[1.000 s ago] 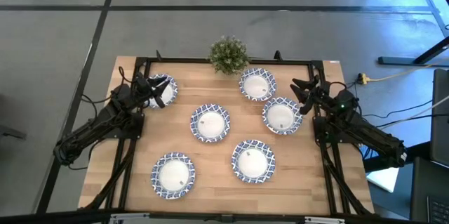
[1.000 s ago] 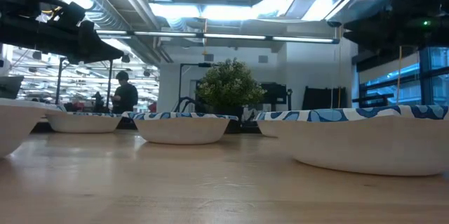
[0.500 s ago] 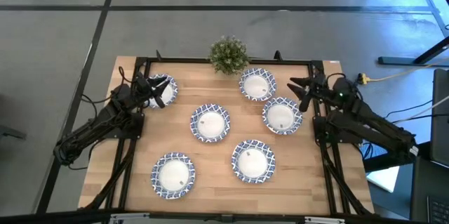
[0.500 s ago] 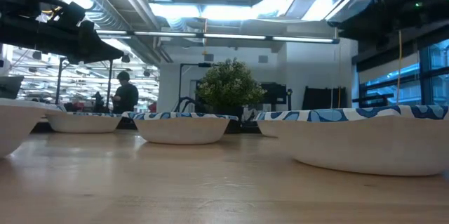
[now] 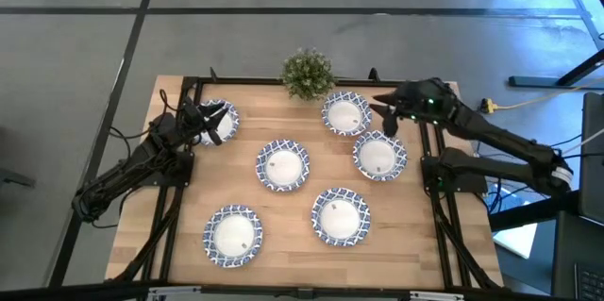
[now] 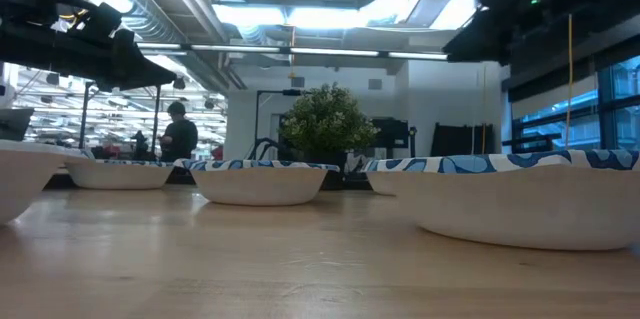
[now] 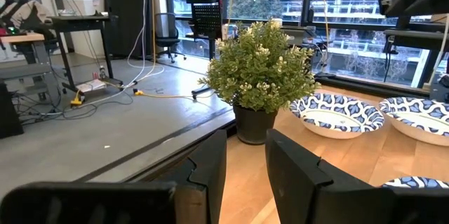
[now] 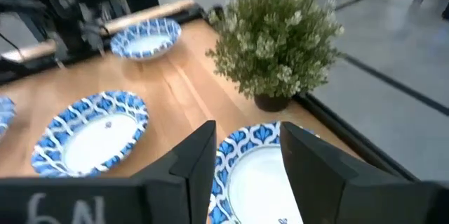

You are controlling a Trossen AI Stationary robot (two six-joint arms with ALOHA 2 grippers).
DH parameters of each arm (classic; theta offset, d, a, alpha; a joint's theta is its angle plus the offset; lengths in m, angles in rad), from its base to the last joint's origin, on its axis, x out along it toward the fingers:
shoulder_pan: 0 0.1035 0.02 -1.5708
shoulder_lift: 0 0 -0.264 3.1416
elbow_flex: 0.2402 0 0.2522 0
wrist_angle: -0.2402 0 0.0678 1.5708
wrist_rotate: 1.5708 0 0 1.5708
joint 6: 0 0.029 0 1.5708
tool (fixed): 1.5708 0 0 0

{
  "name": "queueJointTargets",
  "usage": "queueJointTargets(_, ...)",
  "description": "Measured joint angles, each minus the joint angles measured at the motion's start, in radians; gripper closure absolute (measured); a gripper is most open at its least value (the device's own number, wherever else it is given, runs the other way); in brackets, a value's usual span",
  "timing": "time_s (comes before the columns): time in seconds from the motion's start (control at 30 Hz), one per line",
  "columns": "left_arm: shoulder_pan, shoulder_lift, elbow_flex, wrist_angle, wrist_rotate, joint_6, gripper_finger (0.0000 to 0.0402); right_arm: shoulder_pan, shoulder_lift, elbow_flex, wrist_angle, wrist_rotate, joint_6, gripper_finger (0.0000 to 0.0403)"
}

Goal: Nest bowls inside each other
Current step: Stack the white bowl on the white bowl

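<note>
Six bowls, none yet nested, lie apart on the table (image 5: 179, 235); the potted plant (image 5: 308, 73) at the far edge serves as landmark. One bowl (image 5: 346, 112) lies just beside the plant toward the right arm; a second (image 5: 379, 155) sits beyond it, nearer the table's right edge. A third (image 5: 283, 164) lies near the table's centre, in front of the plant. A fourth (image 5: 217, 120) lies well to the plant's left, and the last two (image 5: 233, 234) (image 5: 341, 216) lie along the near edge, farthest from the plant.

The right hand (image 5: 387, 117) hovers empty beside the bowl nearest the plant, its two fingers (image 8: 193, 155) parted with a clear gap. The left hand (image 5: 206, 122) rests over the bowl left of the plant, fingers (image 7: 210, 168) parted and holding nothing.

Progress, as judged: no stacking is done; all five nestings remain, probably beginning with the bowl by the plant.
</note>
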Motion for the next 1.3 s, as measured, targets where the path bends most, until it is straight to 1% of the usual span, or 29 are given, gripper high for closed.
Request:
queueJointTargets(0.13, 0.000, 0.000, 0.000, 0.000, 0.000, 0.000, 0.0306, -0.012, 0.118, 0.055, -0.009, 0.023, -0.007, 0.0243)
queueJointTargets(0.27, 0.000, 0.000, 0.000, 0.000, 0.000, 0.000, 0.0306, -0.033, 0.215, 0.093, -0.022, 0.024, 0.043, 0.0243)
queueJointTargets(0.5, 0.000, 0.000, 0.000, 0.000, 0.000, 0.000, 0.0306, -0.066, 0.318, 0.109, -0.025, 0.024, 0.060, 0.0243)
queueJointTargets(0.63, 0.000, 0.000, 0.000, 0.000, 0.000, 0.000, 0.0306, -0.089, 0.351, 0.109, -0.036, 0.033, 0.072, 0.0243)
queueJointTargets(0.83, 0.000, 0.000, 0.000, 0.000, 0.000, 0.000, 0.0306, -0.120, 0.369, 0.109, -0.120, 0.109, 0.094, 0.0243)
queueJointTargets(1.17, 0.000, 0.000, 0.000, 0.000, 0.000, -0.001, 0.0306, -0.138, 0.371, 0.109, -0.225, 0.112, 0.183, 0.0243)
queueJointTargets(1.3, 0.000, 0.000, 0.000, 0.000, 0.000, -0.002, 0.0306, -0.138, 0.413, 0.110, -0.245, 0.111, 0.204, 0.0243)
